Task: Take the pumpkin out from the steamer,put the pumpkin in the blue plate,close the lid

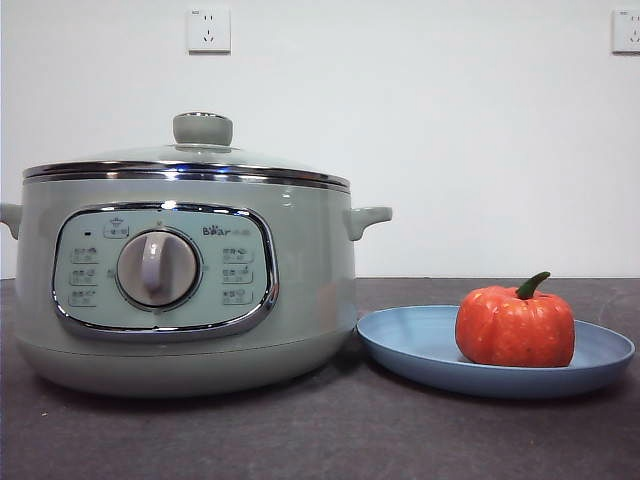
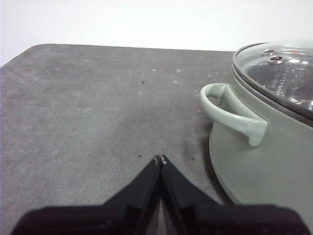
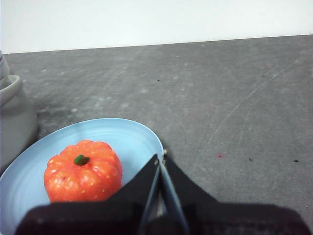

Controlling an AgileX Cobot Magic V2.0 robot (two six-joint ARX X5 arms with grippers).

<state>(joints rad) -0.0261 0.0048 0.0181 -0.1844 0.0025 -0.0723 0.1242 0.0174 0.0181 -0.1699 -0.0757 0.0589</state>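
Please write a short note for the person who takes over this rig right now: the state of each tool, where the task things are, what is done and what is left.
Left tool: shut, empty, above the table beside the steamer's side handle.
Right tool: shut, empty, near the rim of the blue plate.
Pumpkin: sits upright on the blue plate, next to the steamer.
Lid: on the steamer, seated on its rim.
Done: pumpkin out and on the plate, lid closed.
Left: nothing visible; both arms are clear of the front view.
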